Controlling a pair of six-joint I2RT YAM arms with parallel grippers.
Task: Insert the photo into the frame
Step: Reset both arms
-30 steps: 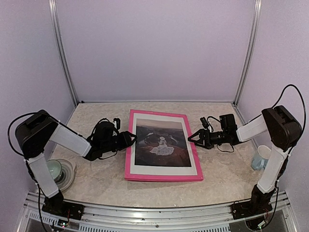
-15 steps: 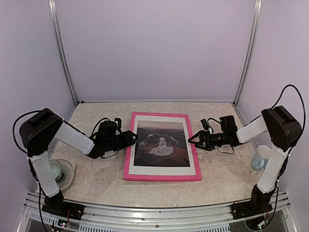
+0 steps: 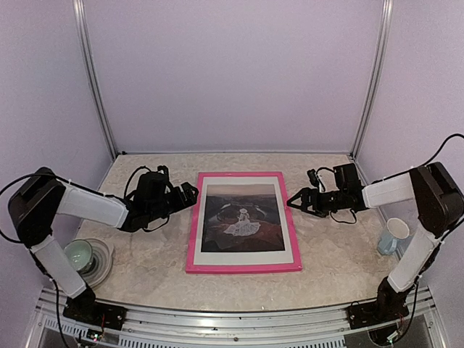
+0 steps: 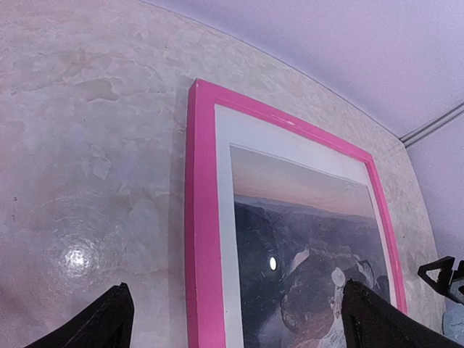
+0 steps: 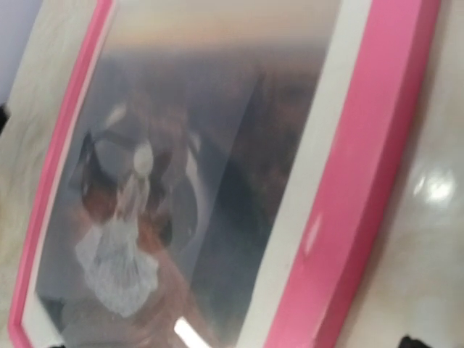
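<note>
The pink frame (image 3: 191,246) lies flat in the middle of the table, with the photo (image 3: 243,217) inside it behind a white mat. The photo is a dark reddish scene with a small white figure. My left gripper (image 3: 191,196) is open just off the frame's left rail, holding nothing. In the left wrist view its fingertips (image 4: 109,322) stand wide apart over the frame (image 4: 199,217) and photo (image 4: 304,239). My right gripper (image 3: 293,202) is open beside the frame's right rail. The right wrist view shows that rail (image 5: 362,181) and the photo (image 5: 181,159) up close.
A green cup on a saucer (image 3: 81,255) sits at the near left by the left arm's base. A white mug (image 3: 392,236) stands at the right edge. Walls and metal posts close in the back and sides.
My left gripper has opened and let go of the frame's left rail, drawing back slightly. The frame has settled flat and squarer to the table. My right gripper has shifted a little away.
</note>
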